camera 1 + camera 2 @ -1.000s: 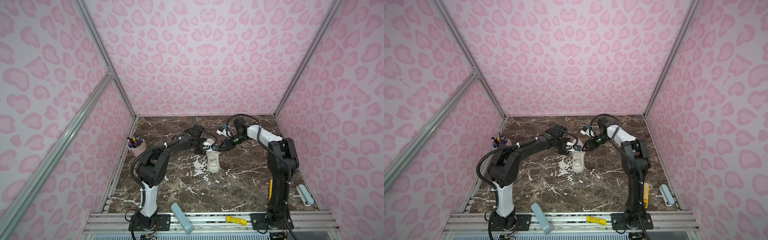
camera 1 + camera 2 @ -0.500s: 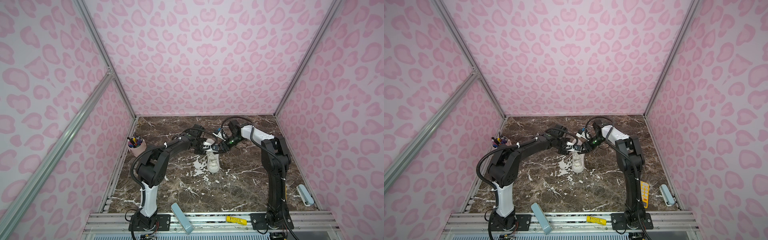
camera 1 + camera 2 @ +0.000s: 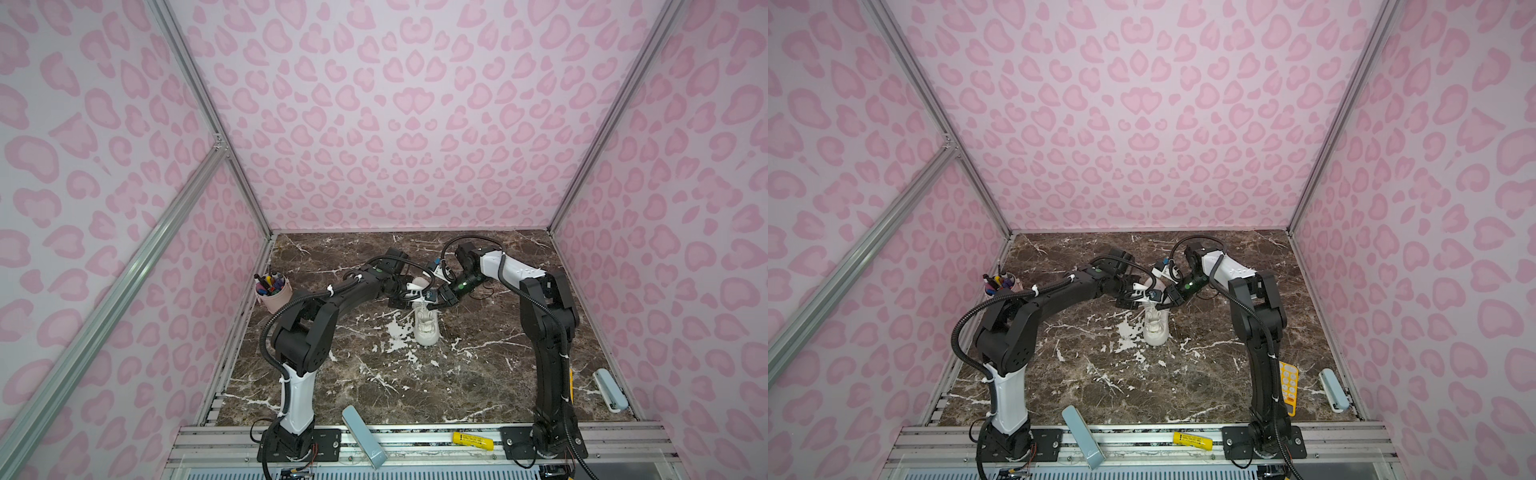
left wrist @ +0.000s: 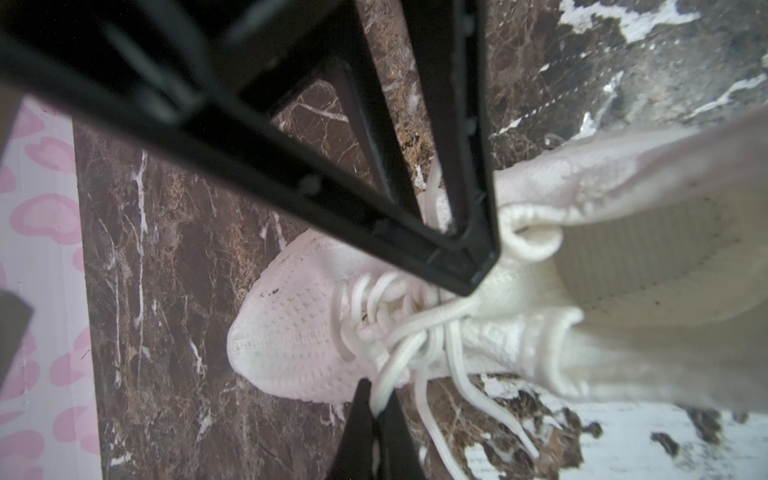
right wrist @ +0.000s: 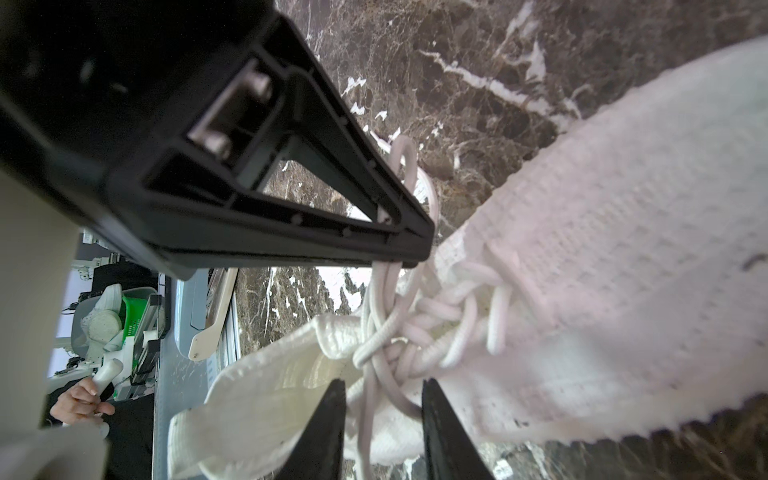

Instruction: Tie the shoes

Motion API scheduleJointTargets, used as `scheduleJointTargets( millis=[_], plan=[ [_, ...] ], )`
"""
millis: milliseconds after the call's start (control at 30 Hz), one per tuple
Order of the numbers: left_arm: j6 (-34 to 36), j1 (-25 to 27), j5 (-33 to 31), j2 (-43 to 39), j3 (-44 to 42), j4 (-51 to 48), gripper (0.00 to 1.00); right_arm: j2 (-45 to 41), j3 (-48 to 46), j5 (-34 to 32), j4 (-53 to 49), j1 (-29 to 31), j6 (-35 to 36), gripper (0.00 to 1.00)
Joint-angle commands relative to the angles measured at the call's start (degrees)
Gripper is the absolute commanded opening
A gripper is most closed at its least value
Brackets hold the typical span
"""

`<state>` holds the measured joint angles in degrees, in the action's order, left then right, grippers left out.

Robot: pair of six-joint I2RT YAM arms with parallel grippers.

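Midway across the counter (image 3: 478, 374), the shoe (image 3: 426, 328) lies heel toward the arm bases. Above its tongue the left tool (image 4: 375, 415) is clamped on a lace (image 4: 384, 376). The right tool (image 5: 383, 386), fingers apart, straddles the strands by the knot, so it looks nearer for the next pinch.

My worktop (image 3: 415, 386) is dark brown marble, veined and blotched with white, and on it sit a white sneaker (image 3: 426, 328) near the middle, a pink cup of pens (image 3: 274, 293) at the left edge, a yellow calculator (image 3: 1288, 388) toward the front right, and a pale blue case (image 3: 609, 390) at the right edge.
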<state>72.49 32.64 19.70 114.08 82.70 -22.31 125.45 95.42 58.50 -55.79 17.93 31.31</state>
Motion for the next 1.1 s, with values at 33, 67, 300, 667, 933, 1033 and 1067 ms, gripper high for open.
scheduleJointTargets(
  millis=[33, 67, 300, 667, 933, 1033, 1067],
  plan=[
    [0.3, 0.0, 0.8, -0.7, -0.2, 0.1, 0.03, 0.5, 0.5, 0.9, -2.1, 0.1, 0.9, 0.26],
    [0.3, 0.0, 0.7, -0.7, -0.2, 0.0, 0.03, 0.5, 0.5, 0.9, -2.1, 0.1, 0.9, 0.24],
    [0.3, 0.0, 0.7, -0.7, -0.2, 0.1, 0.03, 0.8, 0.6, 0.9, -2.0, 0.1, 0.7, 0.24],
    [0.4, 0.0, 0.4, -0.8, -0.1, -0.2, 0.03, 2.7, 2.0, 3.8, -3.8, 0.1, 1.3, 0.27],
    [0.5, 0.0, 0.4, -0.9, -0.2, -0.5, 0.03, 1.6, 1.2, 4.9, -4.1, -0.3, 1.4, 0.13],
    [0.5, 0.0, 0.2, -1.0, -0.3, -0.5, 0.03, 1.6, 1.5, 4.5, -4.2, -0.3, 1.4, 0.09],
    [0.5, 0.0, 0.4, -1.0, -0.3, -0.6, 0.03, 1.6, 1.4, 4.3, -4.2, -0.3, 1.3, 0.07]
  ],
)
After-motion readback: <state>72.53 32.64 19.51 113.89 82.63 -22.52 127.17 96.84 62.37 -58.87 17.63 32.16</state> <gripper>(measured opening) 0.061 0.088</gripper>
